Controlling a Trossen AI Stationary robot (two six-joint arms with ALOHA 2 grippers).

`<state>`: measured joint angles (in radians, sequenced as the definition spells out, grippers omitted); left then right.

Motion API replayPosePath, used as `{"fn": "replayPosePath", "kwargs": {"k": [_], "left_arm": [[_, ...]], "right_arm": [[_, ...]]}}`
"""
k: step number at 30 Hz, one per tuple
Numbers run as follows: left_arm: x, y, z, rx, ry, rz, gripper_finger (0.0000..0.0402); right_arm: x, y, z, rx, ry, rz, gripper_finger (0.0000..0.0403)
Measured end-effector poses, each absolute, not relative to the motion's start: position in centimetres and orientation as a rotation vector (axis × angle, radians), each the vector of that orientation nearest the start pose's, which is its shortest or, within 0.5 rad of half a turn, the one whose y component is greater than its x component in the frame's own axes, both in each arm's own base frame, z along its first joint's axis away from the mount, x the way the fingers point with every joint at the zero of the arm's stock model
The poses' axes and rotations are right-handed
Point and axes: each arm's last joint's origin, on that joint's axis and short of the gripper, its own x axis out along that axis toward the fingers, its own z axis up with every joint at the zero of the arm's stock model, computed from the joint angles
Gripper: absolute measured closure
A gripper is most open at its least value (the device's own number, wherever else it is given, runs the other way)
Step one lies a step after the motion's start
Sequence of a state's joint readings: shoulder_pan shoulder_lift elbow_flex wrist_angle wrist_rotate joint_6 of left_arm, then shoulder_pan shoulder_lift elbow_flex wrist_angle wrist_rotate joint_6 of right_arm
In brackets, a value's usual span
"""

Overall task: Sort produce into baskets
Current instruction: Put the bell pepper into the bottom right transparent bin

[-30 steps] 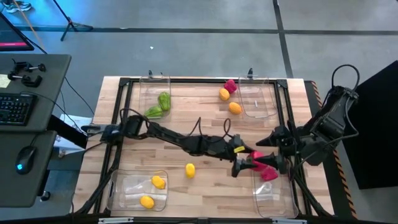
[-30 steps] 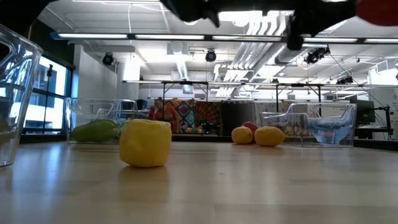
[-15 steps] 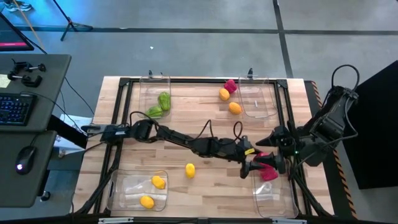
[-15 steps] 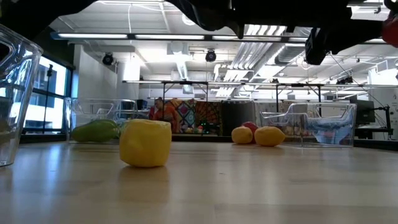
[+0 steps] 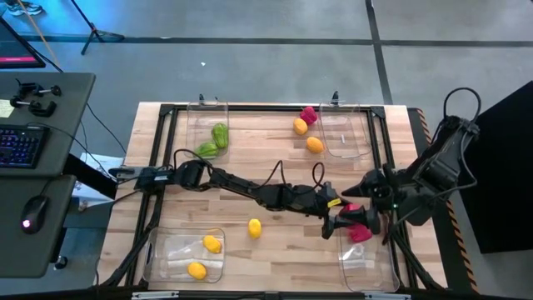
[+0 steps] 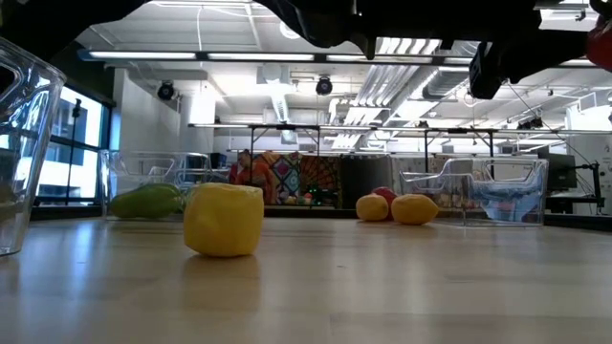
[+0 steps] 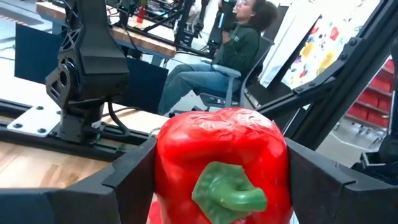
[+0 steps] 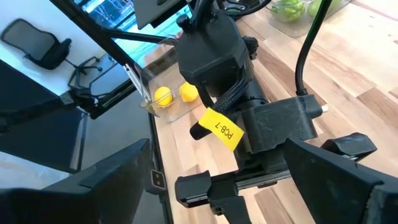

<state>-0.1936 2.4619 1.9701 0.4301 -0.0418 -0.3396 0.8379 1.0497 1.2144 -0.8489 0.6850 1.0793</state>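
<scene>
The left end effector (image 5: 340, 223) reaches across to the near right part of the tabletop (image 5: 275, 250), its fingers (image 7: 134, 171) spread wide on either side of a red pepper (image 7: 222, 167), which it grips with the green stem facing the wrist camera. From above, the pepper shows as a magenta-red piece just beside the right end effector (image 5: 356, 200), whose fingers stand wide apart with nothing between them.

This pair hangs over the far edge of the near right basket (image 5: 364, 265). The near left basket (image 5: 162, 258) holds two yellow pieces (image 5: 204, 255), and a yellow piece (image 5: 254, 227) lies loose to its right. Two green pieces (image 5: 213, 140) lie at the far left basket (image 5: 206, 112). Two orange pieces (image 5: 307, 135) and a magenta piece (image 5: 309, 115) lie just left of the far right basket (image 5: 348, 133).

A person (image 7: 217, 56) sits in a chair beyond the table.
</scene>
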Motion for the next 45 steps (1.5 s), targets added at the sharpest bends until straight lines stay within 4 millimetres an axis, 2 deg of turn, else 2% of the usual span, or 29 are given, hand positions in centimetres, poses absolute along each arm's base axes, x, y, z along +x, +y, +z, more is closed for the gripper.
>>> {"fn": "replayPosePath", "kwargs": {"k": [11,17,21,24,26,29,35,42,45], "left_arm": [[55.6,-10.7,20.1,-0.330,0.084,-0.129,0.0009],[55.4,-10.4,20.5,-0.344,0.120,-0.173,0.0007],[54.3,-9.0,22.5,-0.347,0.316,-0.353,0.0007],[52.8,-7.5,23.7,-0.328,0.502,-0.363,0.0007],[51.6,-6.7,24.0,-0.284,0.625,-0.288,0.0007],[49.9,-6.1,25.2,-0.216,0.718,-0.143,0.0007],[45.9,-4.9,28.4,-0.192,0.627,0.040,0.0007],[38.1,-2.7,30.1,-0.401,0.462,0.128,0.0007],[35.1,-2.4,30.3,-0.474,0.404,0.145,0.0007]], "right_arm": [[14.4,13.4,37.1,0.568,0.532,-0.119,0.0045],[14.4,13.4,37.1,0.568,0.537,-0.113,0.0045],[14.3,13.3,37.2,0.568,0.531,-0.115,0.0045],[14.2,13.0,37.3,0.534,0.495,-0.152,0.0045],[14.2,12.8,37.3,0.510,0.457,-0.195,0.0045],[14.2,12.6,37.3,0.488,0.420,-0.243,0.0045],[14.2,12.5,37.4,0.492,0.399,-0.260,0.0045],[14.3,12.6,37.4,0.411,0.397,-0.246,0.0045],[14.7,12.1,37.6,0.410,0.345,-0.305,0.0045]]}}
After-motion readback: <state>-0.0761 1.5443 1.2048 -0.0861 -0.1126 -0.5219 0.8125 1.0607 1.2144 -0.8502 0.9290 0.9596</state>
